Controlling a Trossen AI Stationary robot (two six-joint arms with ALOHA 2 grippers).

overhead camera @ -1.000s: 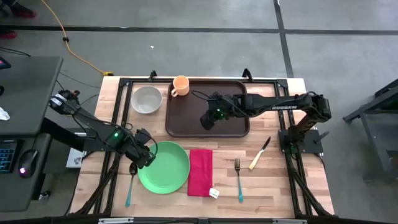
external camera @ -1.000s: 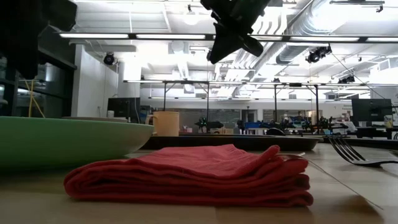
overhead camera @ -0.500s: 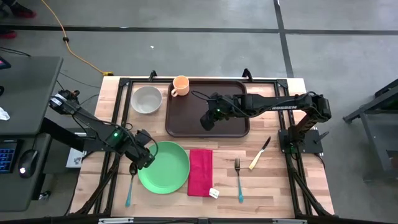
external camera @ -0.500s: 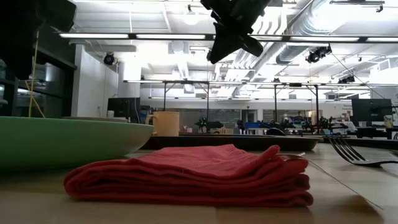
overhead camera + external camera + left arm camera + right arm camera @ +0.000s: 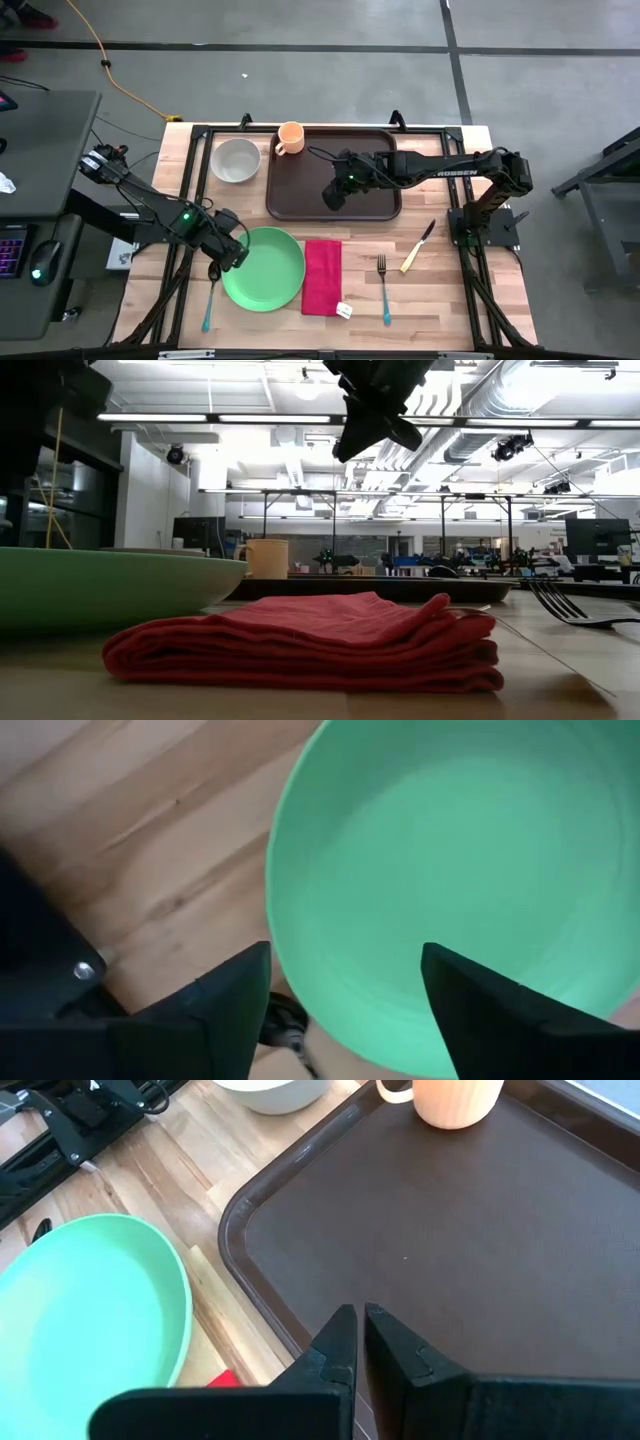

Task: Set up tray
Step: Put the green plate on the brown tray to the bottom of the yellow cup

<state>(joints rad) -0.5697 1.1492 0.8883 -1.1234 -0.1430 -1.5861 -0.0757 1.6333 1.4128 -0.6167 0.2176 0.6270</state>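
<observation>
Looking down from the high view, I am seeing the tray (image 5: pixel 333 173) lying at the wooden surface's (image 5: pixel 450 280) far middle, the right pincer (image 5: pixel 333 192) hovering over it. Its wrist view is showing fingers pressed together. The left pincer (image 5: pixel 345 995) is spreading around the green plate's (image 5: pixel 460 870) rim, likely for lifting.

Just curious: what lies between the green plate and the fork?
A folded red napkin lies between the green plate and the fork, shown from above.
</observation>
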